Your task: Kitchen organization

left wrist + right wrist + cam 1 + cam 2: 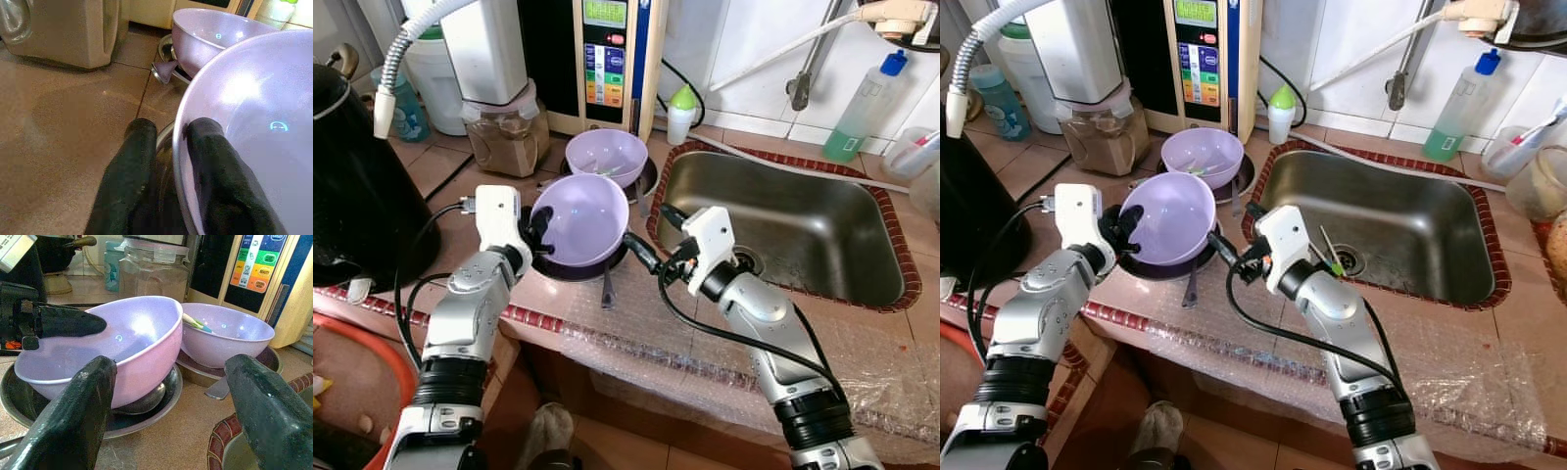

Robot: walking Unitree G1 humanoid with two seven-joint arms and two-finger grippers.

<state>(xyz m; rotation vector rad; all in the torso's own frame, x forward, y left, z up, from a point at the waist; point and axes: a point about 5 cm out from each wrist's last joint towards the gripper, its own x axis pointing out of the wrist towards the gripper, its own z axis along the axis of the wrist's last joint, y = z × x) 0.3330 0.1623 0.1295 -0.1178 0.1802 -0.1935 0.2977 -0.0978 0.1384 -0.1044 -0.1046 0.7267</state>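
- I am seeing the left gripper (pixel 540 230) clamping the near rim of the front lilac bowl (pixel 582 217); in the left wrist view one black finger (pixel 222 183) is sitting inside the bowl and the other outside it, pinching the wall between them.
- The front lilac bowl is tilting, its far side raised toward the sink, while its base is resting in a dark shallow pan (pixel 146 417) on the brown tiled counter (pixel 435 166).
- A metal spoon (pixel 142 404) is lying in that pan, under the bowl's lower edge.
- The right gripper (pixel 171 406) is hovering just beside the same bowl on the sink side, fingers spread wide apart and holding nothing; the bowl's wall is showing between them in the right wrist view.
- A second lilac bowl (pixel 607 155) is standing upright behind the first, on its own dark dish, with a green-and-white utensil (pixel 195 323) leaning inside it.
- The steel sink (pixel 783 225) is lying to the right of both bowls, edged with red-brown tiles.
- A lidded jar of brown powder (pixel 504 137) is standing behind the bowls to the left, beside a panel with coloured buttons (pixel 605 73).
- A green liquid bottle (pixel 864 113) is standing behind the sink.
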